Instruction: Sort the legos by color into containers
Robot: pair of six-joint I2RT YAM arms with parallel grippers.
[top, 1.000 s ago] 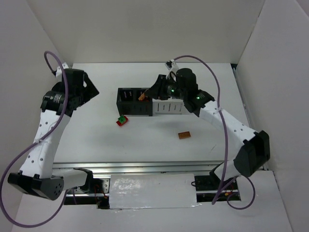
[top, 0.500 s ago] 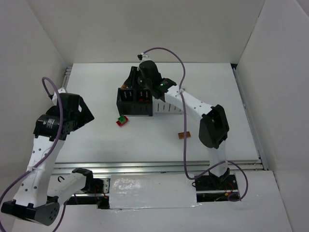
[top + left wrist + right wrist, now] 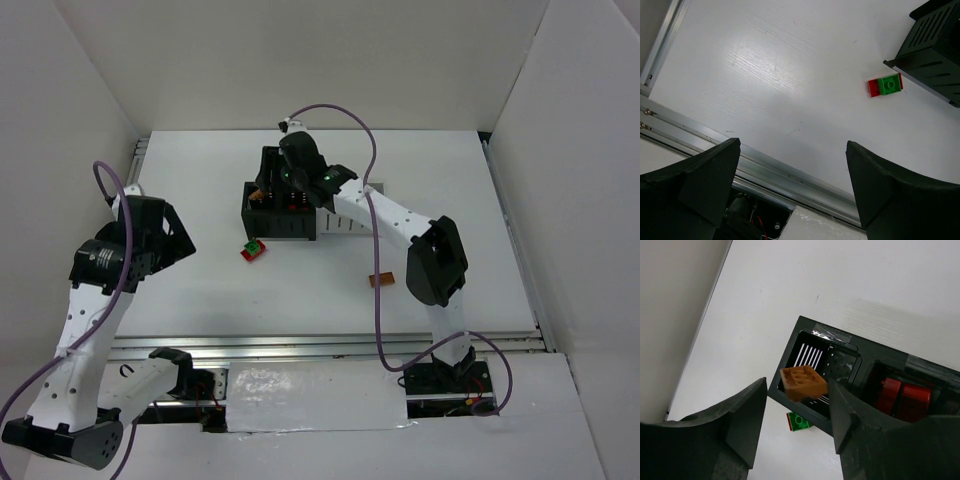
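Orange lego (image 3: 804, 383) hung at the tips of the right gripper (image 3: 798, 384), mid-frame over the end black bin of the containers (image 3: 810, 326). I saw it touching one finger with a gap at the other, so the jaws stood slightly wider than the brick. Red legos (image 3: 901, 396) lay in the next bin. My left gripper (image 3: 792, 145) gaped wide and empty above the table (image 3: 765, 75). A red-and-green lego (image 3: 885, 85) lay at upper right, just beside a bin corner.

orange legos (image 3: 381, 279): 2 | green lego (image 3: 889, 84): 1 | black bins (image 3: 275, 228): 2 | red legos (image 3: 902, 395): cnt unclear
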